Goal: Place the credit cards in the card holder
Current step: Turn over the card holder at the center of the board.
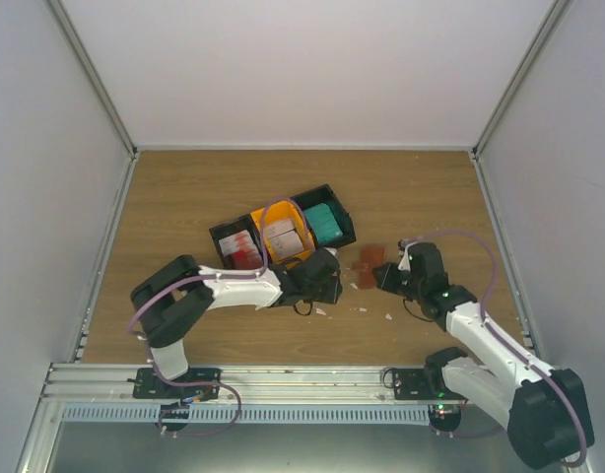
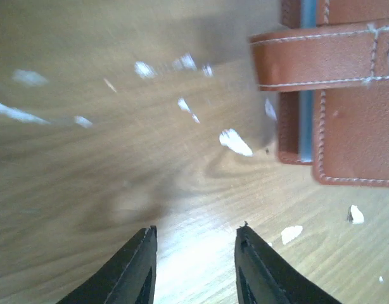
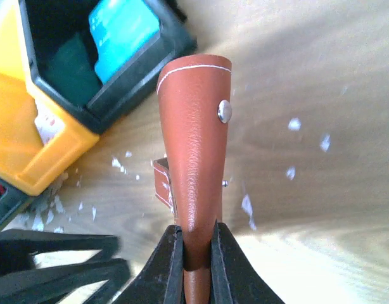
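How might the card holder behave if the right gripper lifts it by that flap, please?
Probably floppy: the card holder bends in a curve beyond the right gripper pinching its flap. The stitched fold suggests the rest would hinge and dangle. Grained leather likely grips well.

grained matt leather card holder (image 3: 193, 145) with white stitching and a shiny metal stud; wood-grain table (image 1: 184, 187); glossy plastic bins (image 1: 283, 235)

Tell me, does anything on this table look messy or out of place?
Yes. Small white scraps are scattered over the wooden table around the brown wallet and beside the orange bin, like torn litter. The right gripper pinches the wallet's flap.
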`<state>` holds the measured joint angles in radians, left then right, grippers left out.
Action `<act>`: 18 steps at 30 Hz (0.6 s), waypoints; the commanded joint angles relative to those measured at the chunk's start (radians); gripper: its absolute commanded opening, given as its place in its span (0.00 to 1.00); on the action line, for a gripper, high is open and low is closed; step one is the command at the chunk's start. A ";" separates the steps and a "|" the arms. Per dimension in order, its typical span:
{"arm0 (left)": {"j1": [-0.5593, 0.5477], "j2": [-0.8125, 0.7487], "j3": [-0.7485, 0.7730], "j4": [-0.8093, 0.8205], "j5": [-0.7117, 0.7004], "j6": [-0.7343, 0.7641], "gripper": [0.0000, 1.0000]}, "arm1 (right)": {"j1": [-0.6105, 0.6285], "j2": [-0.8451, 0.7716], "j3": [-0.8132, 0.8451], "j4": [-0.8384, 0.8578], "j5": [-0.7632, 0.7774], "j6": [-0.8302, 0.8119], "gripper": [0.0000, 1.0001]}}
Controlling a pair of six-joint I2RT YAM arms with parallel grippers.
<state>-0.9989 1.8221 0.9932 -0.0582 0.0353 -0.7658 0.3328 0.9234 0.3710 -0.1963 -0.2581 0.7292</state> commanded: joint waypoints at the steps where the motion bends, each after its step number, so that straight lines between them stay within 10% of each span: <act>1: -0.004 -0.180 0.018 -0.145 -0.310 0.020 0.37 | 0.014 0.020 0.182 -0.258 0.188 -0.127 0.01; 10: 0.001 -0.484 0.005 -0.256 -0.586 0.086 0.46 | 0.123 0.248 0.434 -0.554 0.545 -0.094 0.01; 18: 0.065 -0.655 -0.072 -0.204 -0.462 0.128 0.59 | 0.353 0.520 0.631 -0.828 0.802 0.066 0.01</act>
<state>-0.9646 1.1904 0.9619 -0.2943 -0.4534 -0.6613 0.5846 1.3254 0.9157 -0.8467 0.3534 0.6800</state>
